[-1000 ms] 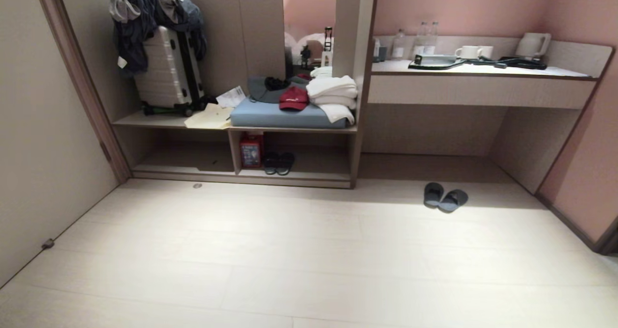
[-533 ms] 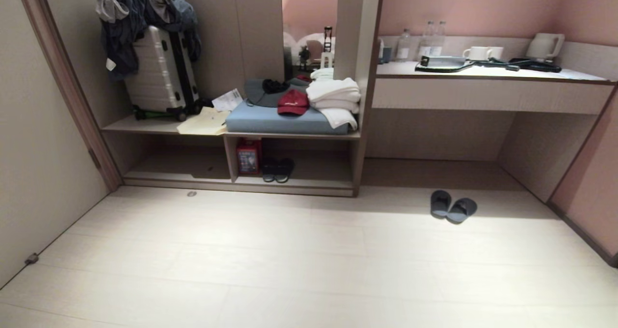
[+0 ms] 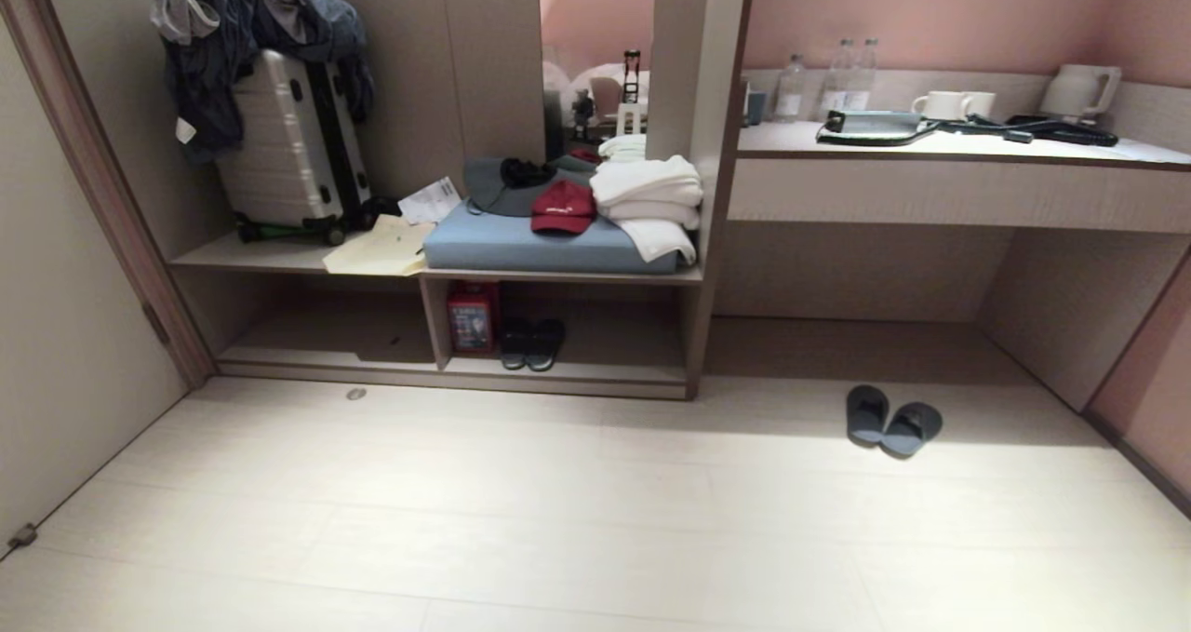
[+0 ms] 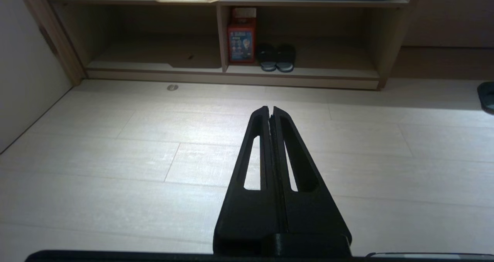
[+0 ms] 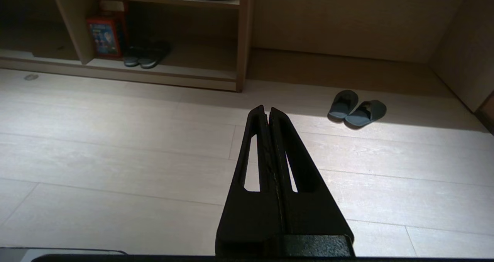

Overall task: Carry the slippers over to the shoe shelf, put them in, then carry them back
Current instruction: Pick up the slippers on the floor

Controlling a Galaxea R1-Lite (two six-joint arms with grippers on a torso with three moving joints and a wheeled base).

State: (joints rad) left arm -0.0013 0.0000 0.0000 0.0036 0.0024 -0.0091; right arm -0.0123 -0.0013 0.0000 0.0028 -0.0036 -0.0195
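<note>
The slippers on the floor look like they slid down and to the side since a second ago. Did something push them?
No. The whole head view shifted together, so the camera moved, not the things. The slippers lie side by side on the floor, right of the shoe shelf, with the black slides inside it. Nothing was picked up or let go: left gripper and right gripper are shut and empty.

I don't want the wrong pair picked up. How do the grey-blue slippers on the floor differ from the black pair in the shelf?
The soft grey-blue fabric slippers lie on open floor, splayed apart at the toes; the black slides with pale soles sit parallel inside the beige wood-laminate shoe shelf, darker. Both pairs are side by side and untouched.
</note>
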